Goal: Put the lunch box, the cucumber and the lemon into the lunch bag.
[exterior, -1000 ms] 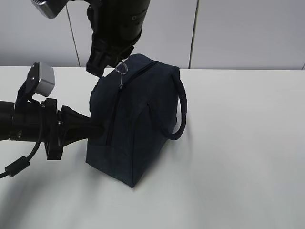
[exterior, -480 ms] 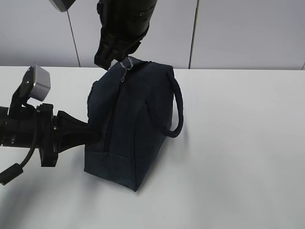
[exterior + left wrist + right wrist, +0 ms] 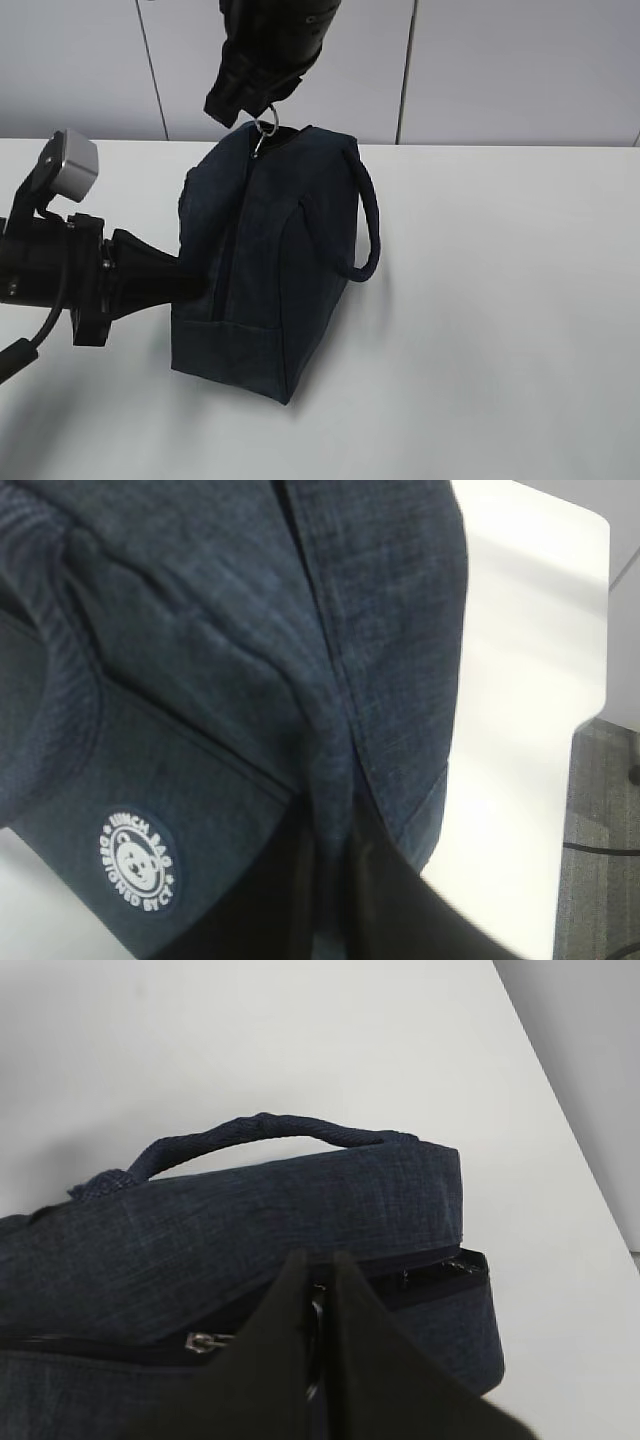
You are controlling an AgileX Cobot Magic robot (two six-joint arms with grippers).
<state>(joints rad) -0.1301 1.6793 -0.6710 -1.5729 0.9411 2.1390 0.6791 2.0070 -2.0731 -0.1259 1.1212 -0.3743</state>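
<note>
The dark navy lunch bag (image 3: 270, 270) stands on the white table, its zipper seam facing the exterior camera. From the left, my left gripper (image 3: 195, 283) is shut on a fold of the bag's fabric (image 3: 335, 780), beside the round white logo (image 3: 138, 862). My right gripper (image 3: 262, 108) comes down from above and is shut on the silver ring pull (image 3: 265, 127) at the bag's top. In the right wrist view the ring pull (image 3: 316, 1325) sits between the black fingers, and the zipper (image 3: 430, 1275) gapes slightly. Lunch box, cucumber and lemon are out of view.
A loop handle (image 3: 370, 230) hangs off the bag's right side. Grey wall panels (image 3: 500, 70) stand behind the table. In the left wrist view the table edge (image 3: 590, 710) drops to the floor on the right.
My right gripper has risen and shifted right with the ring pull. The bag's top shifted slightly left and the bag stands more upright. The left arm has drawn slightly left.
</note>
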